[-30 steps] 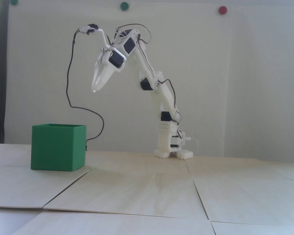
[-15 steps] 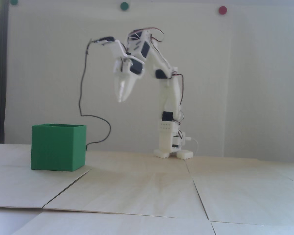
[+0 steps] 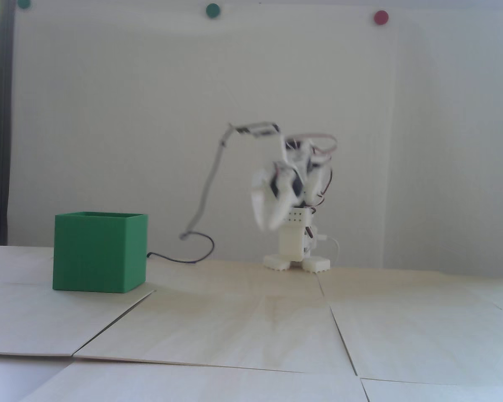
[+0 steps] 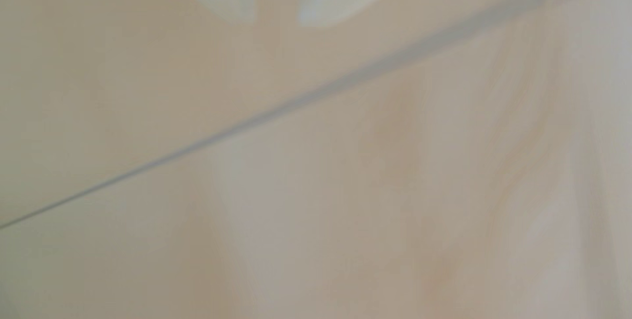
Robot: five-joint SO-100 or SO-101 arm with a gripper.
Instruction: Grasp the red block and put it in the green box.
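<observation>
On a pale wooden table of jointed panels, before a plain white wall, the green box sits at left in the fixed view. A blurred white arm folds over its base, gripper empty, fingers slightly apart. No red block shows in either view.

Daylight is falling across a plain white wall and pale wooden boards. A dark window frame is standing at the fixed view's left edge, greenery showing outside.
</observation>
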